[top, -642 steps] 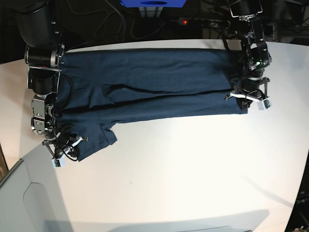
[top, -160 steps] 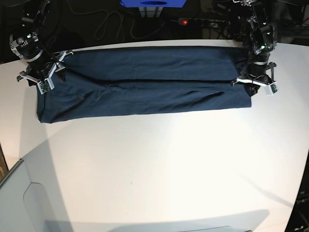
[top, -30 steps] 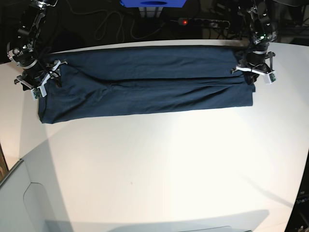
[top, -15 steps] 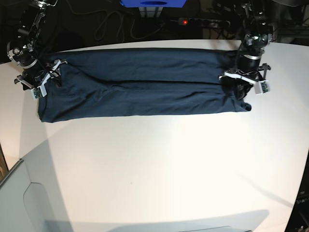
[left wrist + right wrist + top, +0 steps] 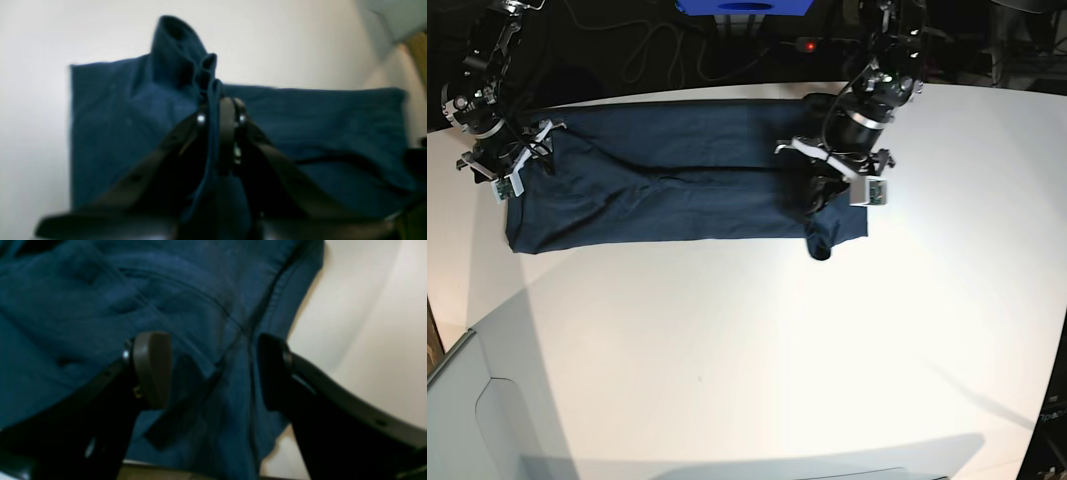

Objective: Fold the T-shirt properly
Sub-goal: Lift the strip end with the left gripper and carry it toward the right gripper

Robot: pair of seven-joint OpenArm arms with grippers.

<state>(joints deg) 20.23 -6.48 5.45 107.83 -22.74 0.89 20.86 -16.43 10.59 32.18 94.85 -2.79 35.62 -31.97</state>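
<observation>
The dark navy T-shirt (image 5: 677, 175) lies as a long folded band across the far side of the white table (image 5: 777, 340). My left gripper (image 5: 832, 190) is shut on the shirt's right end and holds it lifted over the band; a bunched corner (image 5: 819, 245) hangs down. In the left wrist view the closed fingertips (image 5: 222, 110) pinch a fold of the shirt (image 5: 176, 53). My right gripper (image 5: 502, 165) is open at the shirt's left end. In the right wrist view its fingers (image 5: 151, 366) stand apart over the shirt (image 5: 83, 306).
A grey panel (image 5: 477, 420) sits at the near left corner. Cables, a power strip with a red light (image 5: 810, 45) and a blue box (image 5: 745, 7) lie beyond the table's far edge.
My left gripper has carried the shirt's right end leftward over the band, shortening it on the right side. The right gripper has stayed at the left end.
</observation>
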